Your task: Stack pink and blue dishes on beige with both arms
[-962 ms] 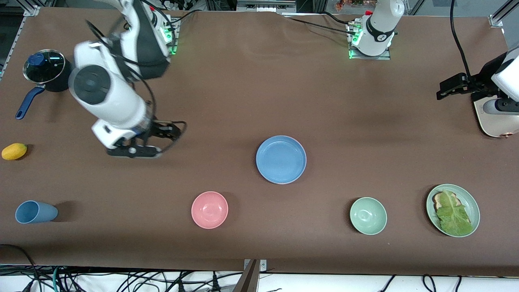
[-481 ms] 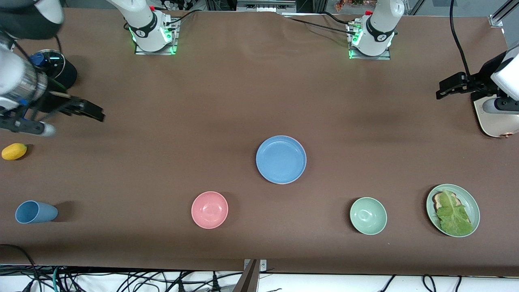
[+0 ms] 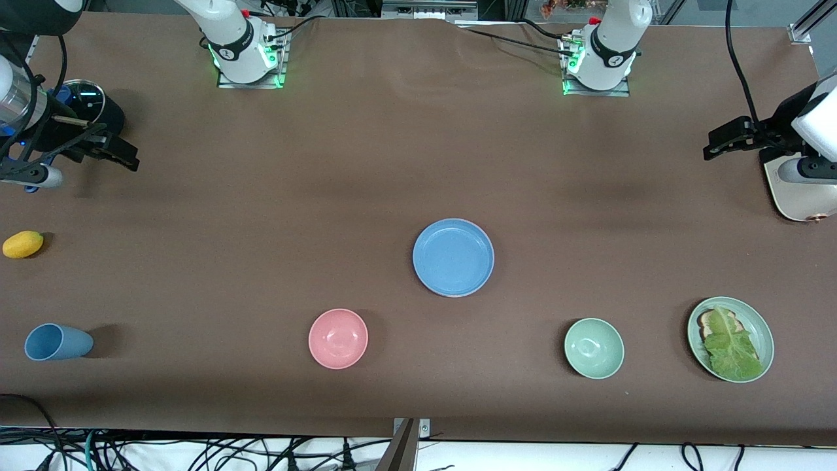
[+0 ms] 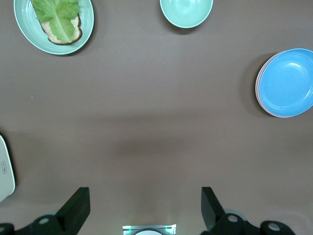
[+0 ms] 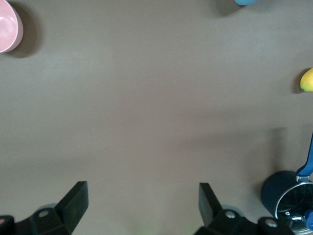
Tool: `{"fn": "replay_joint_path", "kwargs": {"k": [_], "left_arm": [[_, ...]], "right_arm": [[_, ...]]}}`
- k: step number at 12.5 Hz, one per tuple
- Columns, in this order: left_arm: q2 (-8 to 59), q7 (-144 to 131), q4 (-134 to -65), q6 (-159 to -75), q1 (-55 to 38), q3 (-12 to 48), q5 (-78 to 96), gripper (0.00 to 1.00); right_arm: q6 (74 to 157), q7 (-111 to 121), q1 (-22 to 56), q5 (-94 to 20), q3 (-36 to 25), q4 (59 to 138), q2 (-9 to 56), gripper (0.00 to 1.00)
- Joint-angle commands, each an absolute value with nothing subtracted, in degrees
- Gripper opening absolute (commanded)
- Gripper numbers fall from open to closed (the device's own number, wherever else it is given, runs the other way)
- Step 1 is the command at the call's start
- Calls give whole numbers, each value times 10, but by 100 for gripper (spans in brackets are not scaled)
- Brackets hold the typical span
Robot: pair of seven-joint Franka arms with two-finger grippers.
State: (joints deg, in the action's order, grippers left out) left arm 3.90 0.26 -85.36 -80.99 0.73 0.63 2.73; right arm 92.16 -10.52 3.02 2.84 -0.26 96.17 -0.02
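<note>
Four items sit in the row nearest the front camera: blue cup [image 3: 57, 342] on its side at the right arm's end, pink bowl [image 3: 338, 338], green bowl [image 3: 594, 348], then a green plate [image 3: 764, 330] with toast and lettuce [image 3: 731, 345] at the left arm's end. Farther from the camera, mid-table, the blue plate [image 3: 453, 257] tops the stack; the left wrist view shows a thin pink rim [image 4: 257, 91] just under its edge, so the pink plate lies beneath it. Beige plate can't be made out under the stack. A yellow lemon-like fruit [image 3: 23, 244] lies at the right arm's end, about level with the stack. Farther still, a dark pot [image 3: 88, 116] with a glass lid and blue handle stands at the right arm's end, and a cream toaster [image 3: 788, 195] sits at the left arm's end. Right gripper [image 3: 98, 154] hangs in the air over the table just beside the pot, fingers [image 5: 73, 201] spread wide, nothing between them. Left gripper [image 3: 732, 139] hangs over the table at the left arm's end, beside the toaster, fingers [image 4: 76, 207] also spread wide and holding nothing. Both grippers are well apart from the stack. Brown table [image 3: 366, 163] cover under everything.
</note>
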Motion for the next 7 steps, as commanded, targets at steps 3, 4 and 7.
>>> {"fn": "replay_joint_path", "kwargs": {"k": [3,4,7], "left_arm": [[33,5,-856,-817,8,9,11,100],[33,5,-856,-817,8,9,11,100],[33,5,-856,-818,8,9,11,100]], "right_arm": [[929,-89,-4,1,6,975,-10,100],[929,-90,-4,1,7,974,-10,100],[930,-90,-6,0,7,975,-7,100]]}}
